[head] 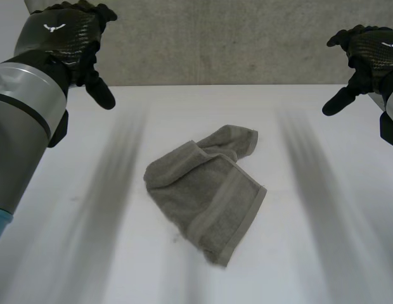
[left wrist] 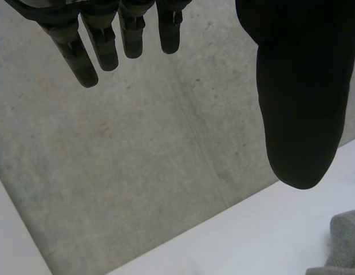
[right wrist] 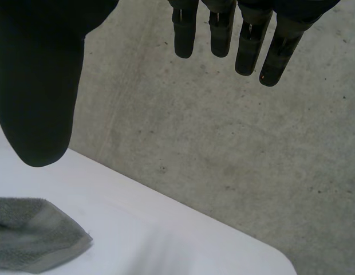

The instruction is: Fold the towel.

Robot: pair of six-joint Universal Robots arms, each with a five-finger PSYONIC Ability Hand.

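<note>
A grey towel [head: 206, 193] is lying loosely bunched near the middle of the white table [head: 323, 253]. It is partly doubled over itself, with a banded hem running along its near right edge and one corner poking out toward the far right. The left hand [head: 66, 35] is hovering over the far left of the table, well apart from the towel, its thumb sticking out toward the middle. The right hand [head: 367, 54] is hovering at the far right, also apart from the towel, its thumb pointing inward. A grey concrete surface [head: 222, 38] is showing beyond the table's far edge.
</note>
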